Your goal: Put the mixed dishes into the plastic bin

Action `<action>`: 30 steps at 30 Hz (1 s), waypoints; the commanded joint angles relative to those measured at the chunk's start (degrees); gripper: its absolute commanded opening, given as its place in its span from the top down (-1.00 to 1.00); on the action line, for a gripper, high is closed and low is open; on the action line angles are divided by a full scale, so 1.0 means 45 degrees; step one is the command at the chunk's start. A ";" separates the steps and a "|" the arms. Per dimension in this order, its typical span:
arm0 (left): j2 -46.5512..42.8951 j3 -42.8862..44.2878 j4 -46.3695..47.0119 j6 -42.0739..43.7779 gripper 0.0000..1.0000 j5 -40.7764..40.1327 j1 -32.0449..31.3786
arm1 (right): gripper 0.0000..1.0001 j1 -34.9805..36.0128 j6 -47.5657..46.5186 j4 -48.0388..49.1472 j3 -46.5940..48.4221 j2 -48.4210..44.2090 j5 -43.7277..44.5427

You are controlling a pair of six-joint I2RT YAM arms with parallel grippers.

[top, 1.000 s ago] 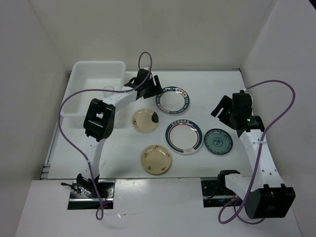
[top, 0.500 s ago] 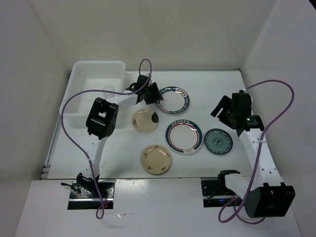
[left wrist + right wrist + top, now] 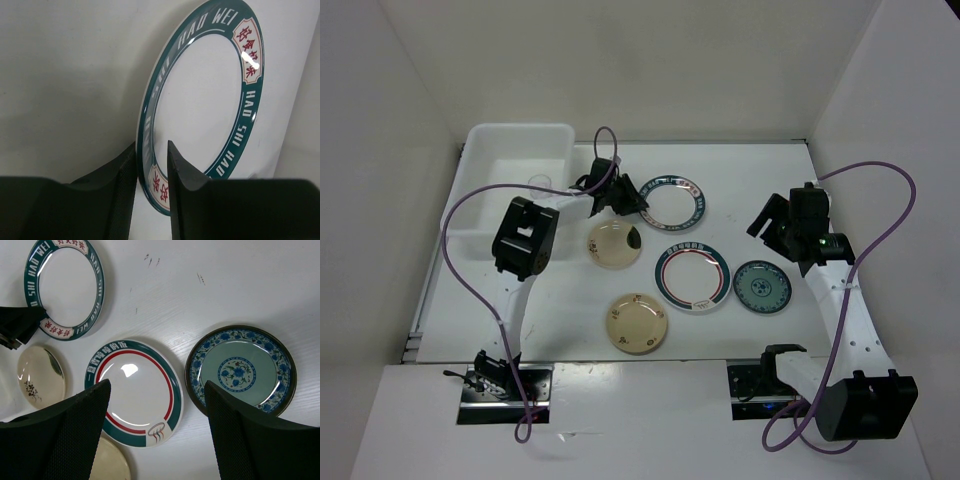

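The plastic bin (image 3: 518,128) stands at the far left. The green-rimmed white plate (image 3: 672,204) lies right of it. My left gripper (image 3: 630,199) is at this plate's left rim. In the left wrist view the plate (image 3: 200,100) has its rim between the narrow-set fingers of the left gripper (image 3: 152,145), one finger on each side. The red-ringed plate (image 3: 692,277), teal plate (image 3: 762,286) and two cream plates (image 3: 614,245) (image 3: 638,323) lie on the table. My right gripper (image 3: 776,226) hangs open and empty above the red-ringed plate (image 3: 132,390) and the teal plate (image 3: 240,371).
White walls close the table on the left, back and right. Purple cables loop over both arms. The left arm's elbow (image 3: 525,238) sits by the bin's near right corner. One cream plate (image 3: 40,377) shows at the left of the right wrist view.
My left gripper has moved from the bin's right side down to the green-rimmed plate's left rim and closed around it. The right arm and the plates have not moved.
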 commanded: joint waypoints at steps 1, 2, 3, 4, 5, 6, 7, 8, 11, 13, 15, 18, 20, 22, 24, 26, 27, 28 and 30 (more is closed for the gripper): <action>0.0643 -0.0505 0.0219 -0.0511 0.28 0.0214 -0.0087 | -0.61 -0.0061 -0.0200 0.0462 -0.0069 -0.0016 -0.0077; 0.0643 -0.0623 0.0337 -0.0629 0.28 0.0214 -0.0087 | -0.61 -0.0061 -0.0200 0.0462 -0.0069 -0.0016 -0.0077; 0.0643 -0.0624 0.0473 -0.0631 0.33 0.0330 -0.0087 | -0.61 -0.0061 -0.0200 0.0462 -0.0069 -0.0016 -0.0077; 0.0643 -0.0624 0.0475 -0.0785 0.36 0.0331 -0.0087 | -0.61 -0.0061 -0.0200 0.0462 -0.0069 -0.0016 -0.0077; 0.0643 -0.0624 0.0475 -0.0787 0.45 0.0331 -0.0087 | -0.61 -0.0061 -0.0200 0.0462 -0.0069 -0.0016 -0.0077; 0.0643 -0.0624 0.0475 -0.0903 0.67 0.0331 -0.0087 | -0.61 -0.0061 -0.0200 0.0462 -0.0069 -0.0133 -0.0077; 0.0759 -0.0624 0.0475 -0.0904 0.76 0.0331 -0.0087 | -0.61 -0.0061 -0.0200 0.0462 -0.0069 -0.0134 -0.0077; 0.0760 -0.0469 0.0475 -0.1059 0.85 0.0177 -0.0087 | -0.61 -0.0061 -0.0200 0.0462 -0.0069 -0.0134 -0.0077; 0.0430 -0.0467 0.0318 -0.1332 1.00 0.0038 -0.0087 | -0.61 -0.0061 -0.0200 0.0579 -0.0069 -0.0251 -0.0077; 0.0195 -0.0467 0.0318 -0.1334 1.00 0.0038 -0.0087 | -0.61 -0.0061 -0.0200 0.0579 -0.0069 -0.0251 0.0039; -0.0293 0.0000 0.0183 -0.1334 1.00 0.0038 -0.0087 | -0.61 -0.0061 -0.0083 0.0579 -0.0069 -0.0388 0.0040; -0.1366 0.0739 0.0299 -0.1334 1.00 0.0155 -0.0087 | -0.67 -0.0061 0.0034 0.0579 -0.0185 -0.0661 0.0294; -0.2145 0.1559 0.0067 -0.0965 1.00 -0.0019 -0.0087 | -0.76 -0.0061 0.0150 0.0579 -0.0186 -0.0953 0.0606; -0.2578 0.2633 -0.0695 -0.0381 1.00 -0.0602 -0.0087 | -0.92 -0.0061 0.0151 0.0579 -0.0186 -0.1070 0.0607; -0.3145 0.4234 -0.1531 0.0012 1.00 -0.1111 -0.0087 | -1.00 -0.0061 0.0151 0.0579 -0.0186 -0.1207 0.0607; -0.3767 0.4920 -0.1965 0.0286 1.00 -0.1679 0.0244 | -1.00 -0.0061 0.0151 0.0579 -0.0186 -0.1208 0.0607; -0.4023 0.5078 -0.1967 0.0287 1.00 -0.1835 0.0632 | -1.00 -0.0061 0.0151 0.0579 -0.0186 -0.1324 0.0607; -0.4296 0.5079 -0.2141 0.0287 1.00 -0.2301 0.0848 | -1.00 -0.0061 0.0151 0.0579 -0.0186 -0.1325 0.0607; -0.5252 0.5079 -0.2901 0.0910 1.00 -0.3315 0.1259 | -1.00 -0.0061 0.0151 0.0579 -0.0186 -0.1325 0.0607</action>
